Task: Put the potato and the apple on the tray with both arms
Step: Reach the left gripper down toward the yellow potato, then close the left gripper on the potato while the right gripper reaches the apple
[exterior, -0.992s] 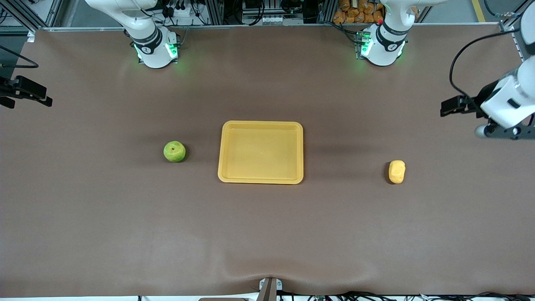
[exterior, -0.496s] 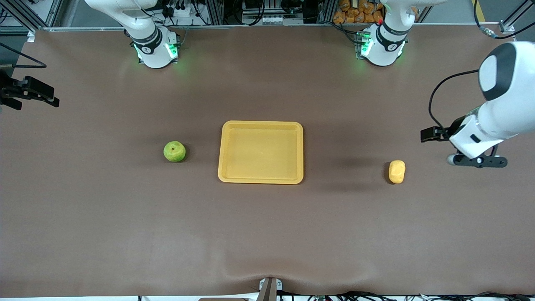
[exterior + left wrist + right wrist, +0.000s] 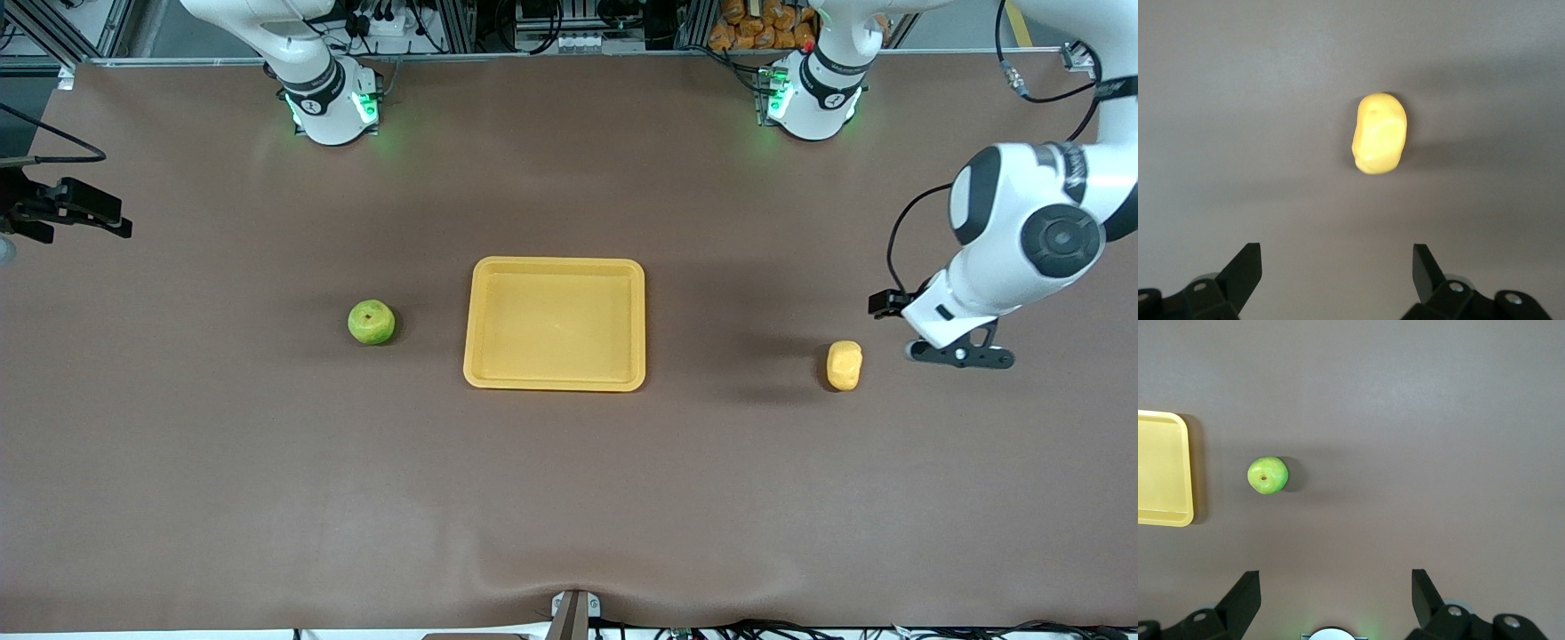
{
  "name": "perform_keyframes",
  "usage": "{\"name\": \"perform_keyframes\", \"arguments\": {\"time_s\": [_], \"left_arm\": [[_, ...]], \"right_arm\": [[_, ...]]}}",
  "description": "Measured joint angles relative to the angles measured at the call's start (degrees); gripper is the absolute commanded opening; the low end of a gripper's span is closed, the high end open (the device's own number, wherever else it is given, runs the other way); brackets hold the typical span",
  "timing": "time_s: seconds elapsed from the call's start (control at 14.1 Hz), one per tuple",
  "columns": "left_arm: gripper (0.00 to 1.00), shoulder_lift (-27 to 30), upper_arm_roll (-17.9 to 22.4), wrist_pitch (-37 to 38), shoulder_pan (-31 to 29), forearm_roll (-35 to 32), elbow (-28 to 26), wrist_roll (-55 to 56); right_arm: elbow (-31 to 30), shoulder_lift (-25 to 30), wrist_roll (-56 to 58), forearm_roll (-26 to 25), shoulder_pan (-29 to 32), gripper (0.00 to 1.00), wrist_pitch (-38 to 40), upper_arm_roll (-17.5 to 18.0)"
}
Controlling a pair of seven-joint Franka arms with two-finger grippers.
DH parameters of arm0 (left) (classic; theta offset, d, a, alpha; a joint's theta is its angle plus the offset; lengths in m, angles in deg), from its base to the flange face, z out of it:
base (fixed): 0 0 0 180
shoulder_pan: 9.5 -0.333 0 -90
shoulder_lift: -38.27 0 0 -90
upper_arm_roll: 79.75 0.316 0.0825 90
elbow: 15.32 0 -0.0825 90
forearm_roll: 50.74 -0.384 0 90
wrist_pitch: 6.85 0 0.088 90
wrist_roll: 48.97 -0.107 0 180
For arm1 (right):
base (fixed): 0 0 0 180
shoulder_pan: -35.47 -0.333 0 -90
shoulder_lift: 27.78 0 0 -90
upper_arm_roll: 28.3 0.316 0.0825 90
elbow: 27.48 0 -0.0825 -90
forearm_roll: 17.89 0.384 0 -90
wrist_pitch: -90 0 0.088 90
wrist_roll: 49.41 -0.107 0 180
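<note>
The yellow-orange potato (image 3: 845,365) lies on the brown table toward the left arm's end. The green apple (image 3: 371,322) lies toward the right arm's end. The yellow tray (image 3: 555,267) lies flat between them, with nothing on it. My left gripper (image 3: 886,304) hangs open over the table just beside the potato, toward the left arm's end. In the left wrist view (image 3: 1338,257) the potato (image 3: 1380,133) lies ahead of the jaws, not between them. My right gripper (image 3: 100,213) is open and empty over the table edge, well away from the apple (image 3: 1267,475). The right wrist view (image 3: 1336,583) also shows the tray (image 3: 1161,470).
The two green-lit arm bases (image 3: 331,107) (image 3: 811,102) stand along the table edge farthest from the front camera. Cables and boxes lie off the table past them. A small bracket (image 3: 573,613) sits at the edge nearest the front camera.
The left arm has swung down and in from the table's end, bringing its gripper close beside the potato. The right gripper has shifted slightly inward. Potato, apple and tray have not moved.
</note>
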Motion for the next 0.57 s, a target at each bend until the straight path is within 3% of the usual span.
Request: {"name": "perform_keyframes", "arguments": {"time_s": [0.57], "left_arm": [[1.0,-10.2,0.04,-16.05,-0.38,-0.07,-2.8,4.3]], "right_arm": [[0.01,-5.21,0.0,-0.03,0.14,1.0,-0.44,-0.5]]}}
